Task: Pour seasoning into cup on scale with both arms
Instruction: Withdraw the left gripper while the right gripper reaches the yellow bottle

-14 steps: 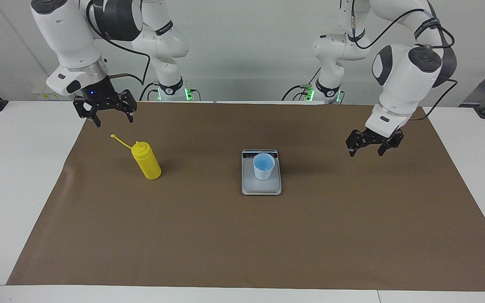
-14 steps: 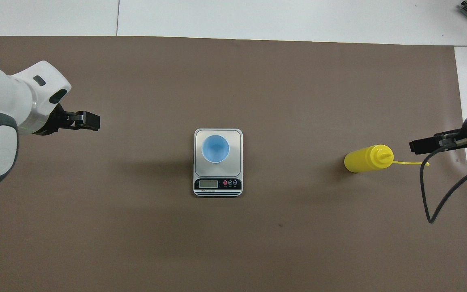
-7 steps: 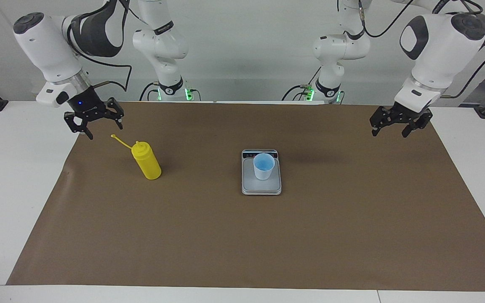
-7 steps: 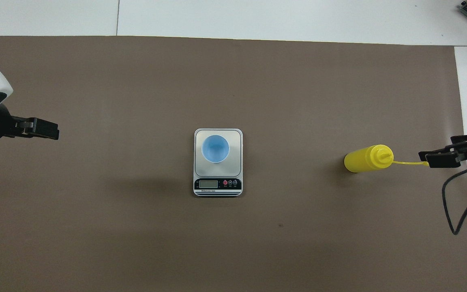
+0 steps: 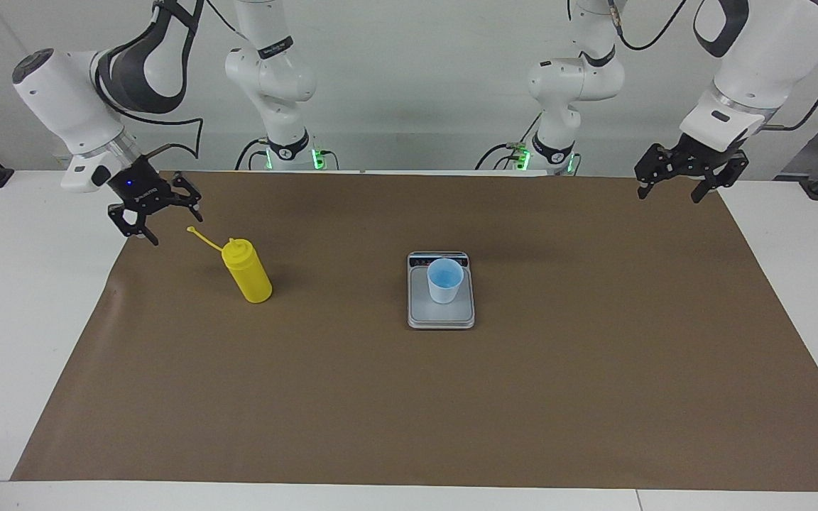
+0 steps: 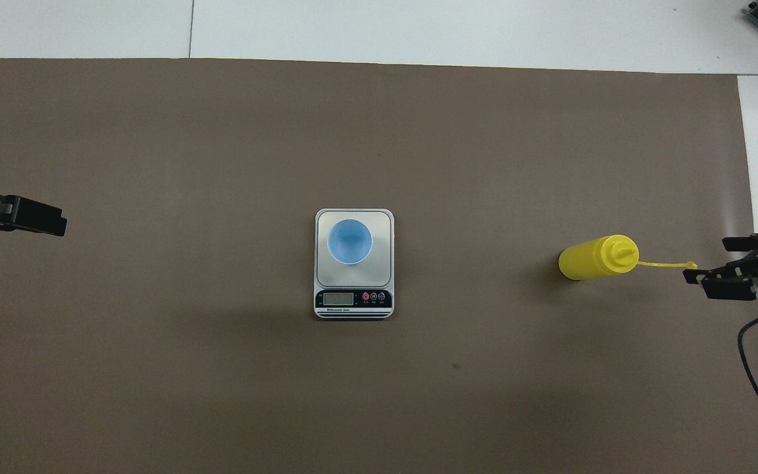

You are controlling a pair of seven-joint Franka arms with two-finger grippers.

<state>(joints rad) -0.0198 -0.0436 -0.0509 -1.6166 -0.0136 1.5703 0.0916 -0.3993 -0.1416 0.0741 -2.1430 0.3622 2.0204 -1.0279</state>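
Brown mat, cup on scale

**Table and its load**

A white table carries a brown mat that covers most of its top. On the mat's middle sits the scale. The bottle stands upright on the mat toward the right arm's end.
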